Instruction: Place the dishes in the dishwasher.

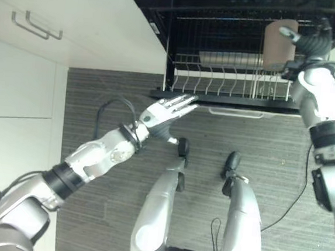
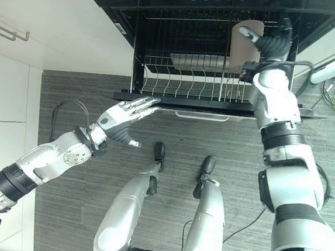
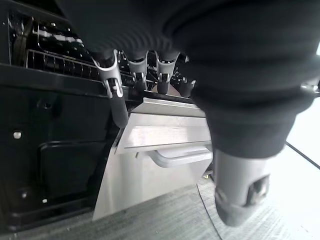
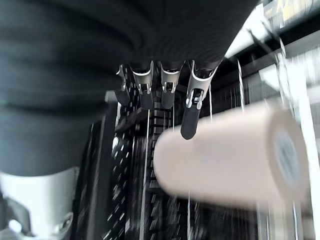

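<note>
A tan cup (image 1: 278,44) lies on its side at the right end of the pulled-out wire rack (image 1: 218,80) of the open dishwasher. My right hand (image 1: 315,41) is right beside it, fingers (image 4: 192,107) straight, one tip lying across the cup's upper edge. In the right wrist view the cup (image 4: 230,160) sits just past the fingertips. My left hand (image 1: 166,110) is open, its fingers stretched toward the rack's black front edge (image 1: 176,95) at the left corner. A grey flat dish (image 1: 229,59) lies in the rack's middle.
A silver front panel with a bar handle (image 3: 175,156) hangs below the rack's edge. White cabinets with metal handles (image 1: 38,27) stand to the left. Grey carpet (image 1: 269,169) lies in front of the dishwasher.
</note>
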